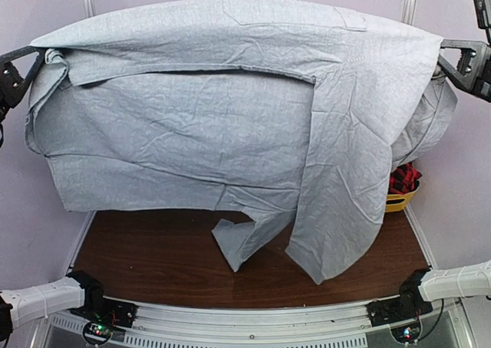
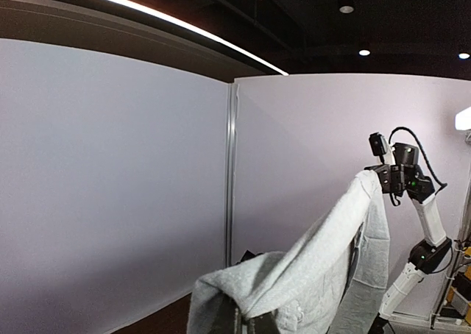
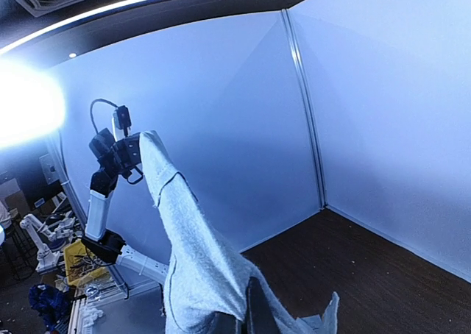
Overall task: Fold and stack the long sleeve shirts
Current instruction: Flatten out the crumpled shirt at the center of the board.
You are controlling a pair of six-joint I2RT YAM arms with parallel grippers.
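A light-grey long sleeve shirt (image 1: 230,110) hangs spread wide above the table, stretched between both raised grippers. My left gripper (image 1: 37,54) is shut on its left end. The right gripper (image 1: 445,55) is shut on the right end. A sleeve and a cloth flap (image 1: 337,225) dangle down onto the brown table (image 1: 146,256). In the left wrist view the grey shirt (image 2: 309,275) runs from my jaws up to the other gripper (image 2: 377,173). From the right wrist, the same shirt (image 3: 195,246) drapes toward the left gripper (image 3: 132,154). A red-and-black plaid shirt (image 1: 404,178) peeks out at the right.
A yellow tub (image 1: 400,202) holding the plaid shirt stands at the table's right edge, mostly hidden behind the hanging cloth. White walls enclose the table on the left, back and right. Both arm bases sit at the near edge.
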